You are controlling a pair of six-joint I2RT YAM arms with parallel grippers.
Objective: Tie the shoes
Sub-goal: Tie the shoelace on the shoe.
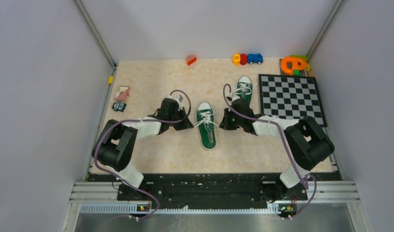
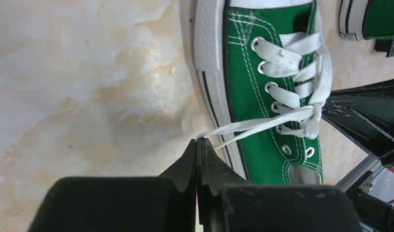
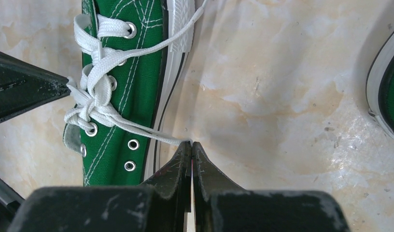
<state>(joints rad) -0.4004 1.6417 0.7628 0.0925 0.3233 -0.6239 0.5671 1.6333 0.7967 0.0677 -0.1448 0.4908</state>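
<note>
Shoes first: the near shoe (image 1: 206,126) is held by its white lace (image 2: 255,124) from both sides. The left gripper (image 2: 199,145) has its fingers pressed together on one loop, pinching it just off the shoe's left side. Opposite, the right gripper (image 3: 191,147) is closed the same way on another loop, just off the right side. Both loops run straight from the fingertips to the middle of the lacing, where they cross and wrap over each other.

This shoe, dark green with a white sole, lies on the table (image 1: 151,154) between the two arms, lengthwise from near to far. The far shoe (image 1: 244,87) sits beyond it and to the right, its near end hidden by the right arm, just beside a checkerboard (image 1: 291,98).

Along the far edge are an orange block (image 1: 190,60), some toy cars (image 1: 248,59) and an orange-and-green toy (image 1: 294,64). At the left edge lie a card (image 1: 121,93) and a small dark item (image 1: 119,106) — too small to make out.
</note>
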